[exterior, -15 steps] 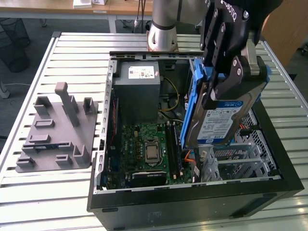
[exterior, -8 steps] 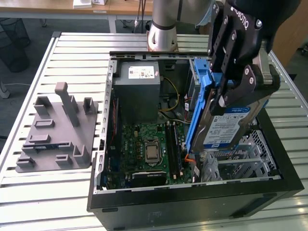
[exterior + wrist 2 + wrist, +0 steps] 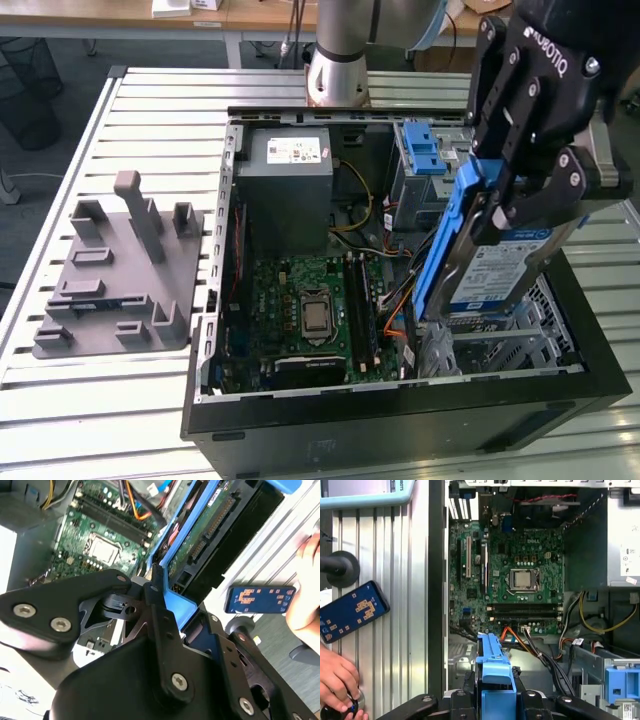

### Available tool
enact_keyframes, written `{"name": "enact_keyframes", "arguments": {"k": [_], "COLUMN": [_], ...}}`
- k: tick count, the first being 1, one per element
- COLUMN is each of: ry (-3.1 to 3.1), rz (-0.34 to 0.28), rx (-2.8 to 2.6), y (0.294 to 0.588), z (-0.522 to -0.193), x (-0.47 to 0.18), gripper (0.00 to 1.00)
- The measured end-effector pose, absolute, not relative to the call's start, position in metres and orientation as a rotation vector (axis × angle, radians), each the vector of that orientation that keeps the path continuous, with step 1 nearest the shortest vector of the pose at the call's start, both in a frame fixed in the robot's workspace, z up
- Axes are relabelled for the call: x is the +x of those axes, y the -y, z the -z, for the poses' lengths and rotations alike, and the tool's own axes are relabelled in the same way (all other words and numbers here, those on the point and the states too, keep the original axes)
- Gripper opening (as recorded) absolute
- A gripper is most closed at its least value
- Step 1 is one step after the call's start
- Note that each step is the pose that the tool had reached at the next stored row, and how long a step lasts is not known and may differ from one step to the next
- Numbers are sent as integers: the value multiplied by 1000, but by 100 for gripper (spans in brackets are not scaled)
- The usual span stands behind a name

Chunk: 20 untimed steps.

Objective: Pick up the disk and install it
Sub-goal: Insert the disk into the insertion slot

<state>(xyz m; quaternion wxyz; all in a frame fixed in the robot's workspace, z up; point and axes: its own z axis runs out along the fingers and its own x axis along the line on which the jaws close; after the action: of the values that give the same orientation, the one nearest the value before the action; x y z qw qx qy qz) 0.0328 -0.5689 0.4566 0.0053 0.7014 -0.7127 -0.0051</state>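
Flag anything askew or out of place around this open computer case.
The silver hard drive in blue plastic rails hangs tilted in the black gripper, over the open black computer case, not seated in any bay. A dark smartphone sits at the edge of the slatted metal table, near a person's hand.

Open PC case point(image 3: 400, 430) on the slatted table point(image 3: 100, 400), green motherboard point(image 3: 300, 300) and grey PSU point(image 3: 288, 190) inside. Grey molded fixture point(image 3: 110, 290) sits apart on the exterior view's left. Blue-screened phone point(image 3: 352, 611) by the table edge.
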Motion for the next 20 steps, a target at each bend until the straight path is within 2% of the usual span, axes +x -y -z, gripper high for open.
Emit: {"name": "enact_keyframes", "arguments": {"k": [20], "ry": [2231], "rz": [16], "rx": [2196], "y": [568], "z": [-445], "x": [71], "gripper": [36]}}
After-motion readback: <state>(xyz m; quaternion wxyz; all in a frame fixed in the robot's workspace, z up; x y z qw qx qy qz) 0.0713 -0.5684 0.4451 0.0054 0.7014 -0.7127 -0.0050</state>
